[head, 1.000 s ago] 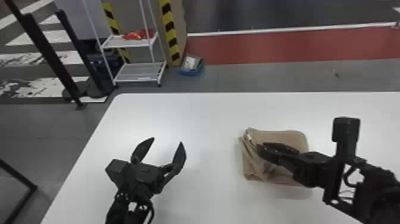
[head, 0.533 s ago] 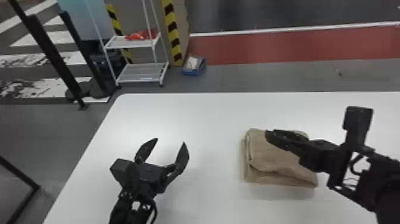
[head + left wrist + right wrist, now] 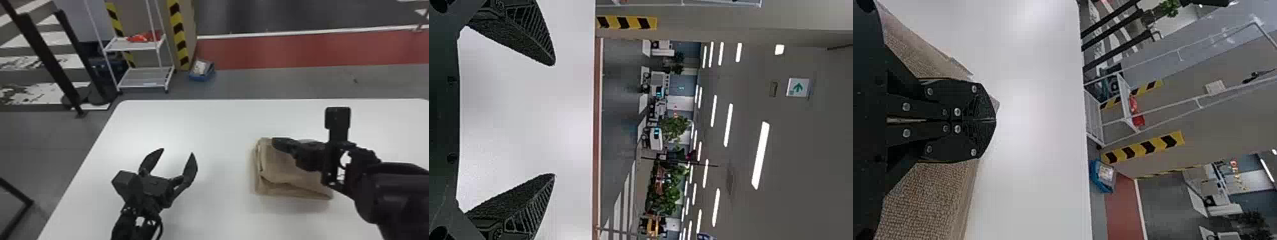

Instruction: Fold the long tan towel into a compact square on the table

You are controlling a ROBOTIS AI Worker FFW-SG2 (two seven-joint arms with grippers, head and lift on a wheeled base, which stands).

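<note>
Over the towel [image 3: 281, 167] at right, the right gripper [image 3: 276, 142] has its fingers together, seemingly touching cloth; dragging left could ruck the upper layer. The left gripper's [image 3: 177, 152] fingers stand apart.

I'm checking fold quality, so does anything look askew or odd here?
Yes: on the side of the towel nearest the robot, a lower layer juts past the upper one, so the edges don't line up.

Matte black arms [image 3: 395, 194], looped dark cable [image 3: 161, 227], tapering jaws (finely ribbed), round silver screws [image 3: 957, 111]
</note>
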